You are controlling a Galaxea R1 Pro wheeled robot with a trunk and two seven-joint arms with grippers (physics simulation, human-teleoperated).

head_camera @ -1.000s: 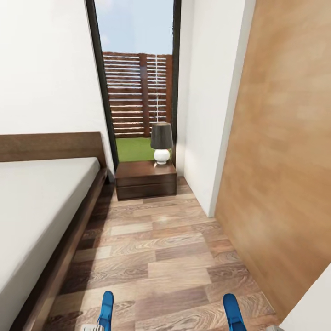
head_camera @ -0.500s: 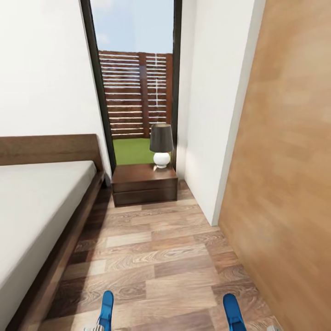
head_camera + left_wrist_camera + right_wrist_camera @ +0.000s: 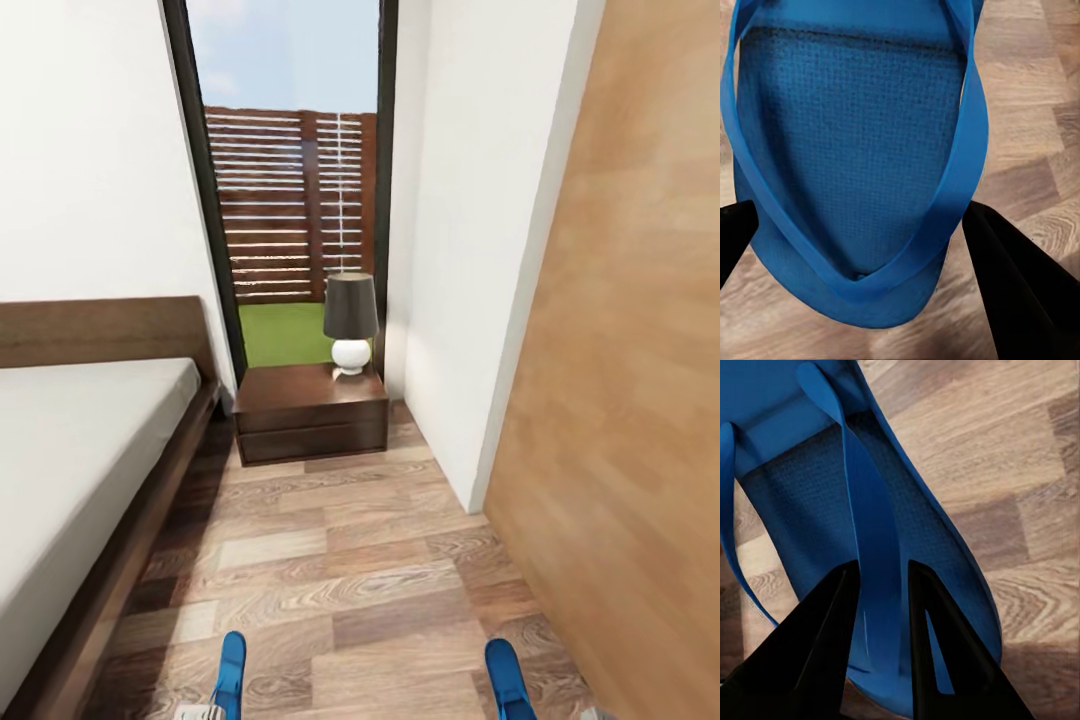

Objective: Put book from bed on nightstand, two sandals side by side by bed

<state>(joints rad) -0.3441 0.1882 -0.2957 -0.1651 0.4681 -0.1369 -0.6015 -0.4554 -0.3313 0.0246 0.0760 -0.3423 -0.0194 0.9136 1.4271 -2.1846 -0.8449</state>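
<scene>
Grippers (image 3: 877,585) with sandals (image 3: 855,150) over plank floor (image 3: 340,560)

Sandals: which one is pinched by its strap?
The sandal at the right end effector: both fingers close on its strap. The left sandal sits between wide-apart fingers.

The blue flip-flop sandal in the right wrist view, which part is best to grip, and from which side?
The blue flip-flop sandal's thong strap is probably the best hold: a thin raised band standing off the flat sole. Come from above the footbed with one finger on each side of it, as the right gripper's dark fingers do.
</scene>
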